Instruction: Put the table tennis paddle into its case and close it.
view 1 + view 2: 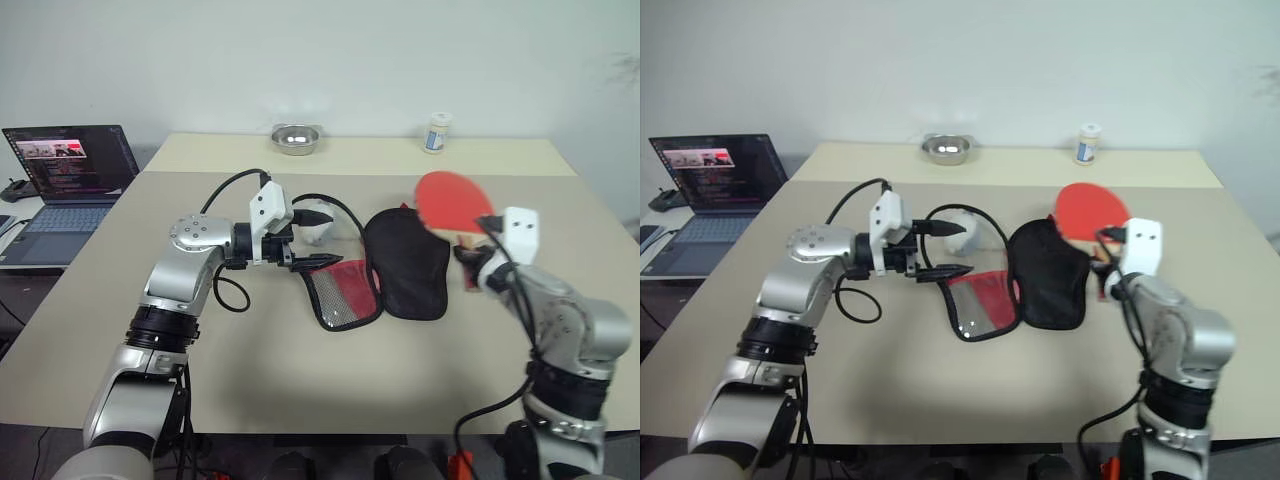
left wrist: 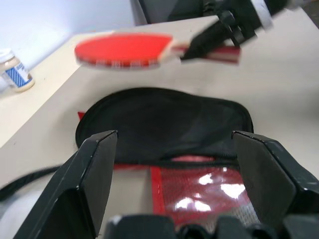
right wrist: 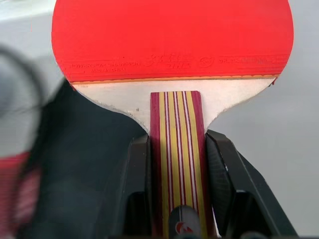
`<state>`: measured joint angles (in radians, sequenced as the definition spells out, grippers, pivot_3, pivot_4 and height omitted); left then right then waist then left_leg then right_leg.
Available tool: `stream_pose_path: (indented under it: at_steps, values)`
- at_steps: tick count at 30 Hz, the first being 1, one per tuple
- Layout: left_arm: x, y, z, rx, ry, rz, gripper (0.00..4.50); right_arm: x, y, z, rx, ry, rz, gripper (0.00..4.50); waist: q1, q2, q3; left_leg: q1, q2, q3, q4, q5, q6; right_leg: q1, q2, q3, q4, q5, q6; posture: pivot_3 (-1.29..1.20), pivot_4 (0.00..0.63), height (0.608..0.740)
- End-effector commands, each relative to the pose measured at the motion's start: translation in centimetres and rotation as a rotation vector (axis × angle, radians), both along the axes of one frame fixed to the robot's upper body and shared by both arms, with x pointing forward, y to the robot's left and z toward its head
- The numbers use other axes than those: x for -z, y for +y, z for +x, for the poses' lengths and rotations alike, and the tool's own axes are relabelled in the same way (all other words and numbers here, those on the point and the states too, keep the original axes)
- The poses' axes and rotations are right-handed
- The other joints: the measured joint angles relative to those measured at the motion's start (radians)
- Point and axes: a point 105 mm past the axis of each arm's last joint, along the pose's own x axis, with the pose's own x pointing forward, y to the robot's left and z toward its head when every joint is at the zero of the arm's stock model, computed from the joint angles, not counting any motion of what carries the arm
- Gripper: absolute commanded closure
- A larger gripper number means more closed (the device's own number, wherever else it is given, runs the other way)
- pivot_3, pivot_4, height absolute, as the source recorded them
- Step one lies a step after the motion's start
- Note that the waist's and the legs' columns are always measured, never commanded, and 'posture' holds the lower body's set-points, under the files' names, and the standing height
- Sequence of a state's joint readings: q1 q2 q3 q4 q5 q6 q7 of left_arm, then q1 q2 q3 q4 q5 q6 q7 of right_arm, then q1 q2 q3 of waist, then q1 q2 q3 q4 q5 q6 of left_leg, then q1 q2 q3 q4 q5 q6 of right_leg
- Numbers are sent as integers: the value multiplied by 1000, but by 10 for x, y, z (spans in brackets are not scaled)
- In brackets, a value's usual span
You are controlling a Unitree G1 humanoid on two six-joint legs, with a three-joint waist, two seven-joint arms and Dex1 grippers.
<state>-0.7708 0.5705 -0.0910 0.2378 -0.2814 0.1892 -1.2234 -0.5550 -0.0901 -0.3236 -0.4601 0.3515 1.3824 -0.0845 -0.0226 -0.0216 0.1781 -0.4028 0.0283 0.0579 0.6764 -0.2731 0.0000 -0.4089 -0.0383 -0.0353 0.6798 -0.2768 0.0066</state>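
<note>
Right gripper: clamped on the striped handle of the paddle, one black finger against each side of the handle; the right wrist view shows this grip plainly.
Paddle: held off the table, red face level and pointing away from the robot; in the head views it sits at about 2 o'clock from the case, its head over the far right edge of the black side.
Paddle detail: the right wrist view shows small lettering along the lower band of the rubber and the pale wood wedge where handle meets blade; the head views give only a red disc.
Left gripper: fingers spread wide with nothing between them, pointing toward the robot's right, just at the case's 9 o'clock.
Left wrist view: looks between its two fingers over the case to the paddle and the right gripper beyond, showing the paddle clear above the fabric.
Case: lies open and flat on the table; black half to the right, red mesh-pocket half at its 8 o'clock.
White charm: at 10 o'clock from the case, partly behind the left gripper.
Far table edge: steel bowl at 11 o'clock, small jar at 1 o'clock.
Laptop: open, well off at 9 o'clock.
</note>
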Motion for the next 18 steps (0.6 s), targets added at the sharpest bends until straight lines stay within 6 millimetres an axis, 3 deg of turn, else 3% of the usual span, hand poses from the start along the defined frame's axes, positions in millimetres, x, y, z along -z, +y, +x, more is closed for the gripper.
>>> stream_pose_path:
  at_steps: [1, 11, 18]
  values:
    - [-19, 2, -6, 25, -69, -16, 504, -8, 17, -8, 5, -52, -10, 3413, 3, 0, 0, -1, 0, 0, 0, 0, 0, -1, 0, 0, 0, 0, 0, 0, 150, 740]
    - [-20, 6, -5, 6, -77, -11, 504, 27, 22, 4, 20, 20, -41, 3413, -1, 0, 0, -3, 0, 0, 0, -1, 1, -3, 1, 0, 0, 0, 0, 0, 150, 740]
    - [-19, 9, -5, -2, -82, -9, 504, 20, 34, 12, -3, -24, -61, 3413, -7, 0, 0, -3, 0, 0, 0, -1, 1, -4, 1, 0, 0, 0, 0, 0, 150, 740]
